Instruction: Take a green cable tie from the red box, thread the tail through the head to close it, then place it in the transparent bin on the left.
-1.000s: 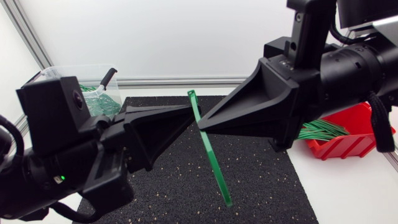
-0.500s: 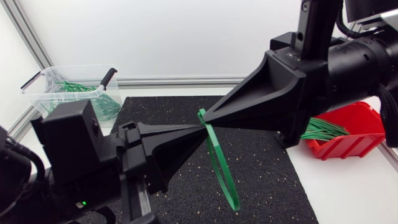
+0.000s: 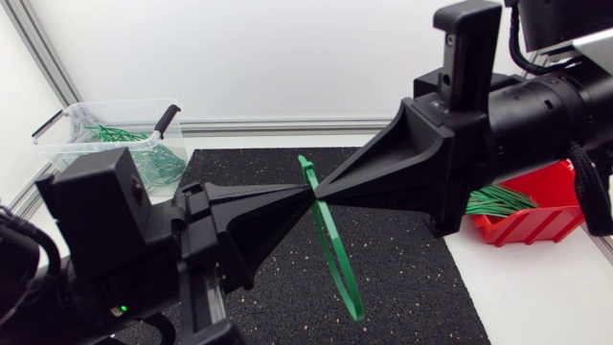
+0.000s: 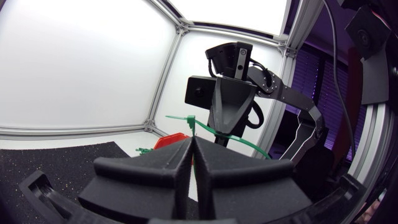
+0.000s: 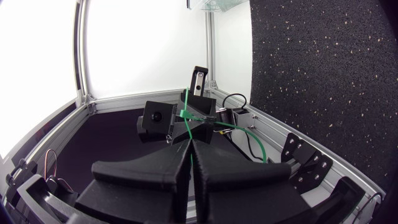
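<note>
Threading appears in hand: fingers of your left gripper [image 3: 308,189] and right gripper [image 3: 322,197] meet tip to tip, both pinching the green cable tie [image 3: 337,264], which hangs looped at centre. Next, draw the tail snug, then carry it to the transparent bin [image 3: 67,123] at ten o'clock.

1. Bright light is coming from the white wall panels [image 3: 287,57], lighting the black mat [image 3: 412,278] evenly
2. The matte left gripper [image 3: 308,191] and right gripper [image 3: 321,197] are showing as dark, featureless shapes; the green cable tie [image 3: 333,251] is standing out
3. In both wrist views the panels are glaring blank white and frame rails [image 5: 82,50] are bowing at the edges
</note>
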